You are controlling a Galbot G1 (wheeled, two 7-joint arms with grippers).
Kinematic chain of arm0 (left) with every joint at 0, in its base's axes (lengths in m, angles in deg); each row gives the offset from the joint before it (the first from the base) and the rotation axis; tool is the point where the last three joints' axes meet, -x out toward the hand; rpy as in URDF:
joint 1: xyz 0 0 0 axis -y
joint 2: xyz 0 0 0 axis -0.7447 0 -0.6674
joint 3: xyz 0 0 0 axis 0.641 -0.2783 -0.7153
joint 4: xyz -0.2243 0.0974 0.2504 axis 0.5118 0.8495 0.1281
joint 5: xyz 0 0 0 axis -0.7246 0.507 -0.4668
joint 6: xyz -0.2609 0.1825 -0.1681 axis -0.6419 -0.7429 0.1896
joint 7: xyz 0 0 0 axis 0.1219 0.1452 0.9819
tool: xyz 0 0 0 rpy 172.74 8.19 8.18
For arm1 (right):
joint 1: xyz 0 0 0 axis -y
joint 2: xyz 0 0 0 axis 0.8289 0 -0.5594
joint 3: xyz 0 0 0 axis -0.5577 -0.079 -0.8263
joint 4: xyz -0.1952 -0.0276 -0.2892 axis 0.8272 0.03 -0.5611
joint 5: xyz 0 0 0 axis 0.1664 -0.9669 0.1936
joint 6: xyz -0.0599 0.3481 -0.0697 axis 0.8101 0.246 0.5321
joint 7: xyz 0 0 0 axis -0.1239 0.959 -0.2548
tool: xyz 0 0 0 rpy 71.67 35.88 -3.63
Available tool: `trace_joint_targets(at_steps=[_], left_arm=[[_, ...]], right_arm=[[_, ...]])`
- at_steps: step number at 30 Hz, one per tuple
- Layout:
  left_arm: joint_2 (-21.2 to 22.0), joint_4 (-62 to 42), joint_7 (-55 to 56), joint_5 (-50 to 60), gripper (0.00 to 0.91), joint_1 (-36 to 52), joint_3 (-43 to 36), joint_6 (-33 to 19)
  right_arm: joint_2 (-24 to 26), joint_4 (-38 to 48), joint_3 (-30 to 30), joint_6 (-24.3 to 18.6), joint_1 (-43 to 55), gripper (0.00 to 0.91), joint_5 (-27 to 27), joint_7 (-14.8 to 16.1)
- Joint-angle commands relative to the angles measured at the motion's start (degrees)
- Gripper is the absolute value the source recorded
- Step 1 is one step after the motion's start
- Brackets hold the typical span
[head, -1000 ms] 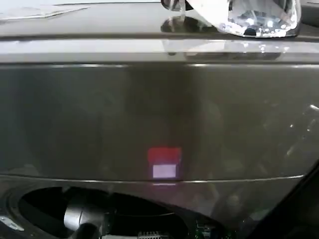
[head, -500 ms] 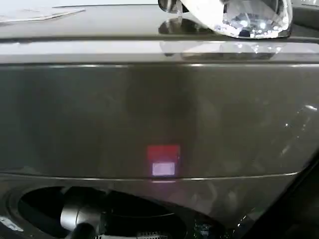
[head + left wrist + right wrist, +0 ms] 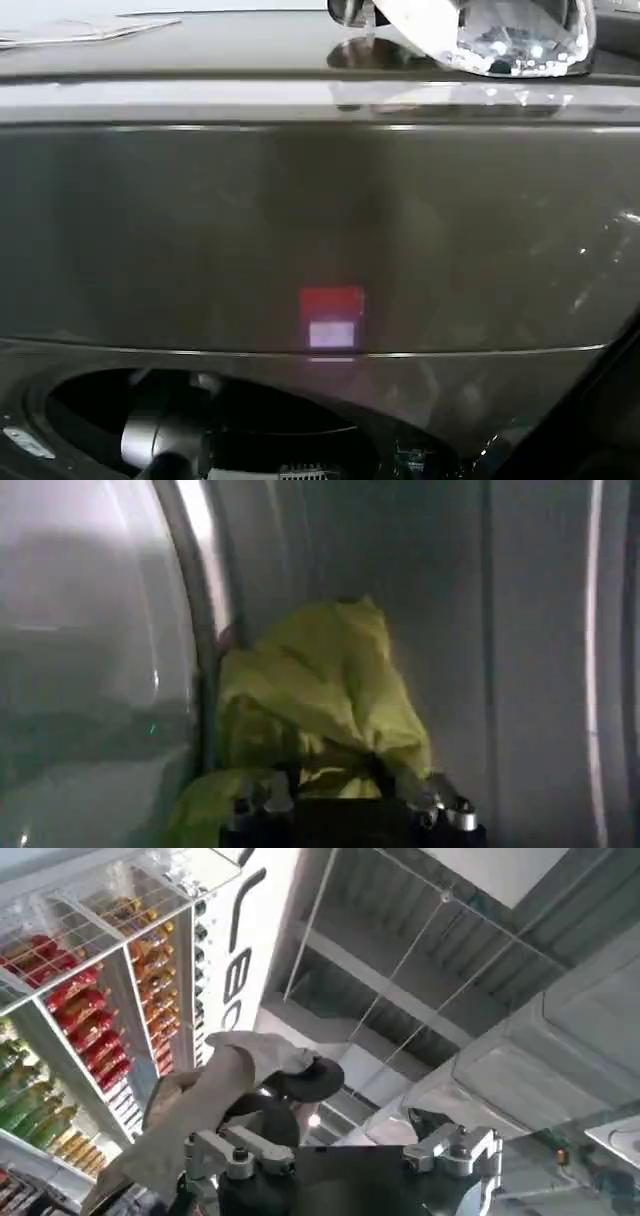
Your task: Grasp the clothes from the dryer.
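Clothes, a yellow-green bundle, lie against the drum wall inside the dryer. Left gripper sits right at the bundle, finger state unclear. Grasp underway, probably; next comes closing firmly, then withdrawing through the porthole.

The clothes are a small yellow-green bundle of soft, crumpled fabric, heaped in folds inside the drum against its grey metal wall. The dryer is a large grey-bronze metal machine with a smooth, reflective front panel, a red-and-white light at its middle, and its round dark porthole below, near left.
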State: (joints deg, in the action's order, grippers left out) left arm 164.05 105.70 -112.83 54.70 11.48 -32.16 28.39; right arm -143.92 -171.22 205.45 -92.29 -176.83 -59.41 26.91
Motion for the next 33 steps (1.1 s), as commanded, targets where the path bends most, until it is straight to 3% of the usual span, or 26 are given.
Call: trace_joint_targets(at_steps=[1,20,33], left_arm=[[0.10,1.04,-0.77,-0.94,0.000,-0.56,-0.03,-0.09],[1.22,9.31,3.33,-7.19,0.000,-2.25,1.57,4.25],[1.39,19.63,26.97,-25.71,0.000,-7.44,1.78,8.28]], right_arm=[[0.04,-0.04,-0.12,-0.04,0.18,0.907,-0.01,0.03],[0.07,-0.07,0.09,-0.11,0.20,0.907,0.03,0.07],[0.05,-0.39,0.50,-0.29,-0.13,0.907,-0.14,0.09]])
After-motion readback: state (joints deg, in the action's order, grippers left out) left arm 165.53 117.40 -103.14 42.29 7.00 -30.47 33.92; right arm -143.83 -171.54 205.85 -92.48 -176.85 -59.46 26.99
